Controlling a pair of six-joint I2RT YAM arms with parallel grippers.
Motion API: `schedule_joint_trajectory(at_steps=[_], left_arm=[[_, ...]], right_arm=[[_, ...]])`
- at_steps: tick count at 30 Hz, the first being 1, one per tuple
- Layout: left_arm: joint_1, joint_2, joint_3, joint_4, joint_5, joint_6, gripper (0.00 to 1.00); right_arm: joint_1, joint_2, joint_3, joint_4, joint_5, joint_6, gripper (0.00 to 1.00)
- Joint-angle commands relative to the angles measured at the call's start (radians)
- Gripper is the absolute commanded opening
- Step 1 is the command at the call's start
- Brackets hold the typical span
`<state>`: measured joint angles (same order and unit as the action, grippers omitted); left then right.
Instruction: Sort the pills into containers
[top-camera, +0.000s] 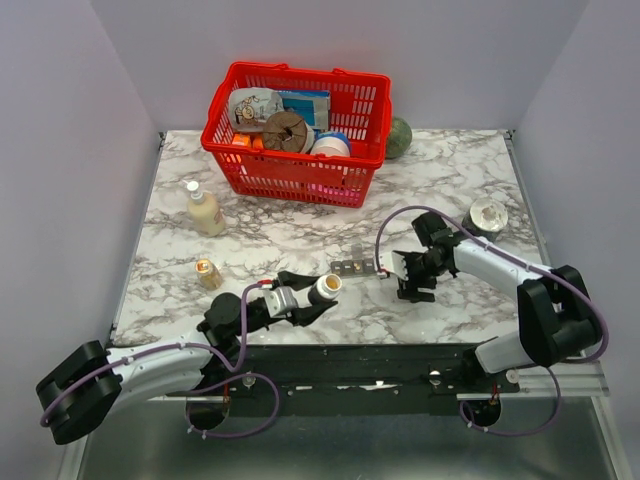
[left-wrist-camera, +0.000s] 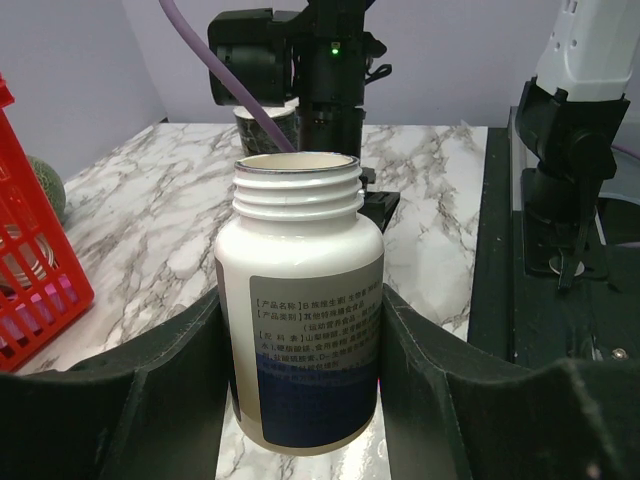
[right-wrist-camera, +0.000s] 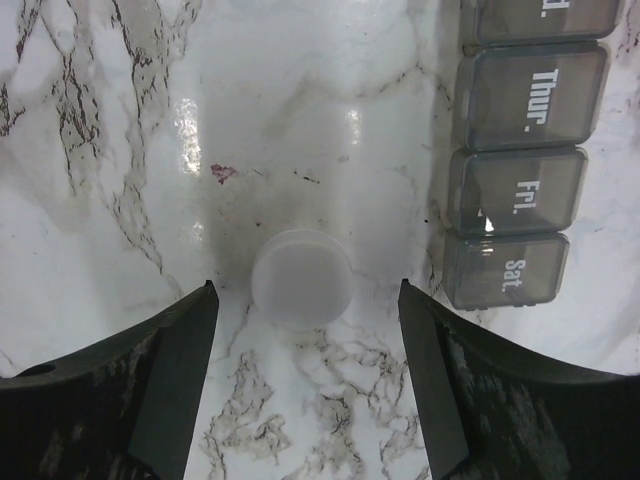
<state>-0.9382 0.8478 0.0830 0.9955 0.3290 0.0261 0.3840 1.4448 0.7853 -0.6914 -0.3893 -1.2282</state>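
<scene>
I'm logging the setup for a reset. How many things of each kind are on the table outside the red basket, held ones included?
Bottles: 3 (cream bottle, small amber bottle, white pill bottle in the left hand)
Pill organiser: 1
Loose white cap: 1
Can: 1
Green round object: 1
Total: 7

A: Where is the top camera looking from?
B: It's looking down from above and behind the arms, taking in the whole marble table (top-camera: 300, 235).
A: The wrists?
B: Left is facing level, close on the white bottle (left-wrist-camera: 300, 300). Right is peering straight down, close on the containers (right-wrist-camera: 520, 190). Top is catching both.
</scene>
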Motion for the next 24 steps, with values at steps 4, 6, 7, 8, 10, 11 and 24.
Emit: schedule_joint_trajectory(at_steps=[4, 6, 7, 8, 10, 11, 24], left_arm=[[-0.01, -0.029, 0.011, 0.003, -0.021, 0.031, 0.0], [-0.01, -0.027, 0.012, 0.002, -0.019, 0.031, 0.0], [-0.011, -0.03, 0.012, -0.001, -0.021, 0.032, 0.0], [-0.011, -0.029, 0.015, -0.004, -0.021, 0.031, 0.0], [-0.013, -0.03, 0.015, -0.012, -0.021, 0.031, 0.0], [-0.013, -0.033, 0.015, -0.012, -0.019, 0.031, 0.0], [-0.027, -0.009, 0.034, -0.052, 0.031, 0.018, 0.0]], right_arm=[[0.029, 0.028, 0.002, 0.039, 0.032, 0.026, 0.76], [0.029, 0.032, -0.001, 0.041, 0.032, 0.026, 0.73], [0.029, 0.037, 0.0, 0.041, 0.029, 0.026, 0.72], [0.03, 0.039, 0.0, 0.041, 0.027, 0.027, 0.7], [0.033, 0.052, 0.002, 0.041, 0.026, 0.029, 0.68], [0.035, 0.057, 0.002, 0.041, 0.027, 0.033, 0.65], [0.05, -0.067, 0.146, -0.185, -0.204, 0.125, 0.19]])
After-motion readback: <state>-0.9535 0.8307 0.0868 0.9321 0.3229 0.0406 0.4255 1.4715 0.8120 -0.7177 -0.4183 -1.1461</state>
